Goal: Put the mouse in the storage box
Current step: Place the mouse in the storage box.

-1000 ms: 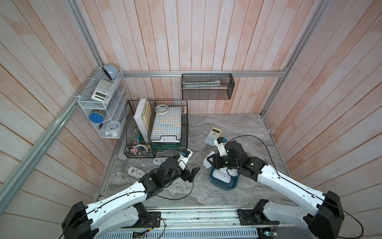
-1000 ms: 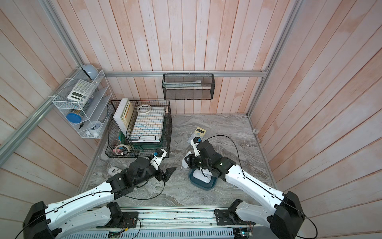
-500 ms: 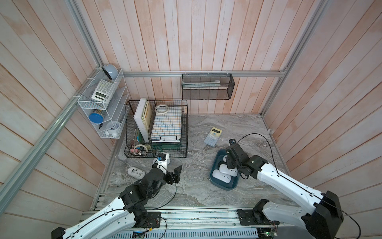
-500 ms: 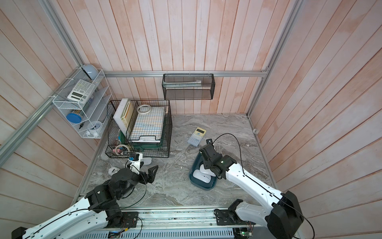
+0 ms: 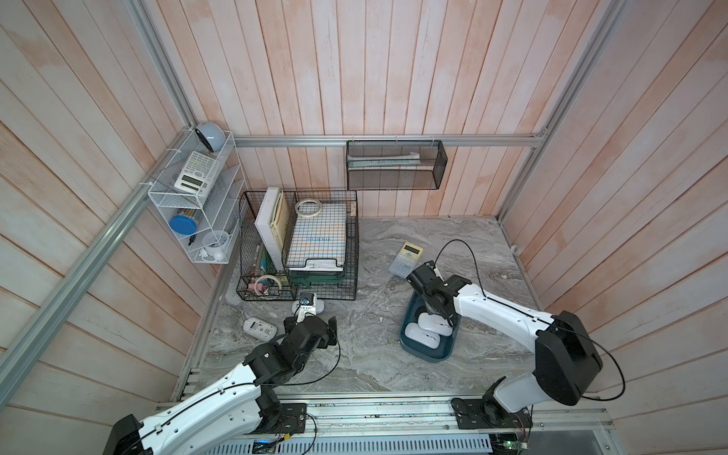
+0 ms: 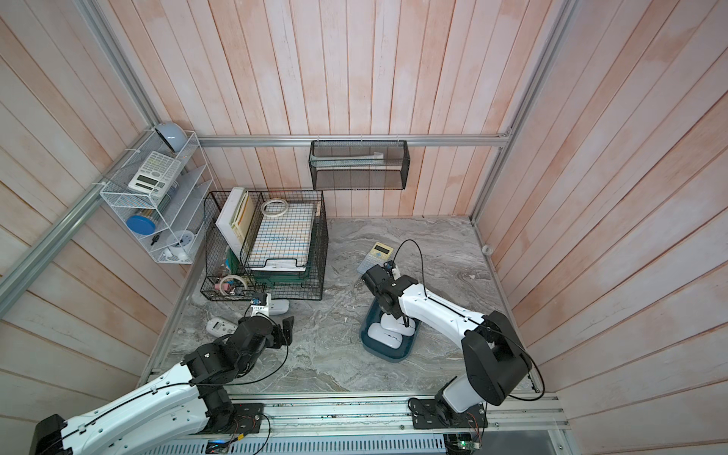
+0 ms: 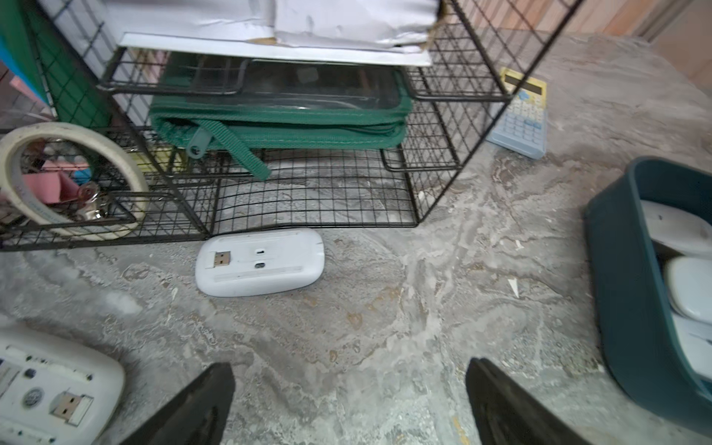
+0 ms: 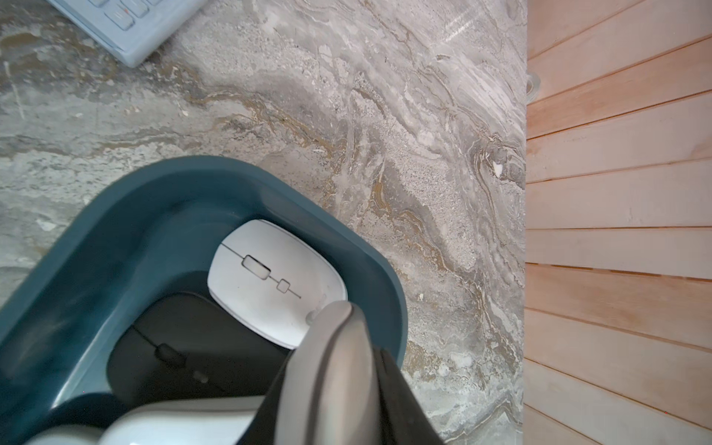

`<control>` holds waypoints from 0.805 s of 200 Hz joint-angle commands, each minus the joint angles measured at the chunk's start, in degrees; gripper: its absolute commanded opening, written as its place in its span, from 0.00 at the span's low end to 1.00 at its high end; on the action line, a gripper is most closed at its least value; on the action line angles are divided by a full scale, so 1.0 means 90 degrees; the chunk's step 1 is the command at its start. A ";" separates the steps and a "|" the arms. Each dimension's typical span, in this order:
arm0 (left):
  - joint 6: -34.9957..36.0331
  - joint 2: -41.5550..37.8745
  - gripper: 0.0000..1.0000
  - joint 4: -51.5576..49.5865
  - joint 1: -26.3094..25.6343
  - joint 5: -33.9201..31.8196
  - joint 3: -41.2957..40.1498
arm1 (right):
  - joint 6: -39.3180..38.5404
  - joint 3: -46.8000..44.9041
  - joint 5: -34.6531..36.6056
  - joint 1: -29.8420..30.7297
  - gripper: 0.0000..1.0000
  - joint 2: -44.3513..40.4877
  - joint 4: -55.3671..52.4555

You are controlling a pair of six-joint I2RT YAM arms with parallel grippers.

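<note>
The storage box (image 5: 427,352) (image 6: 388,350) is a dark teal tub on the marble top, right of centre. It holds white mice (image 5: 423,333) (image 8: 269,281) and a black mouse (image 8: 185,358). My right gripper (image 8: 339,308) (image 5: 438,311) holds a white mouse and dips into the box's far end, with its tip at another white mouse's edge. A white mouse (image 7: 260,262) (image 5: 320,305) lies upside down against the wire basket's front. Another upturned mouse (image 7: 50,393) (image 5: 259,327) lies to its left. My left gripper (image 7: 348,368) (image 5: 311,321) is open just in front of them.
A black wire-grid basket (image 5: 299,244) with papers, a green pouch and tape rolls stands at the back left. A pale blue calculator (image 5: 405,258) lies behind the box. A white wire shelf (image 5: 197,205) hangs on the left wall and a black mesh tray (image 5: 396,165) on the back wall.
The left arm has drawn back to the left, in front of the wire basket. The right gripper has shifted to the box's far end, and still holds a white mouse from its left rim.
</note>
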 commanded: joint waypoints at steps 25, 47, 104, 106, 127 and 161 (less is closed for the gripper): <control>-0.0848 -0.0059 1.00 -0.0282 0.1034 0.0750 -0.0041 | 0.0092 0.0116 0.0228 -0.0014 0.45 0.0053 -0.0247; -0.0897 0.0021 1.00 -0.0262 0.1294 0.1089 -0.0046 | 0.0009 0.0100 -0.0195 -0.0011 0.62 -0.0065 -0.0102; -0.1650 -0.0041 1.00 -0.0462 0.1774 0.1151 0.0021 | -0.0540 -0.0729 -0.2683 0.0003 0.69 -0.1653 0.1539; -0.1649 -0.0024 1.00 -0.0438 0.1786 0.1185 0.0024 | -0.0559 -0.0796 -0.2731 0.0004 0.69 -0.1734 0.1630; -0.1760 0.0256 1.00 -0.0257 0.1965 0.1355 0.0076 | -0.0212 -0.1754 -0.3038 -0.0006 0.69 -0.2644 0.2939; -0.1376 0.1113 1.00 0.0475 0.2292 0.1695 0.0174 | -0.0373 -0.3450 -0.3520 -0.0011 0.69 -0.3884 0.5293</control>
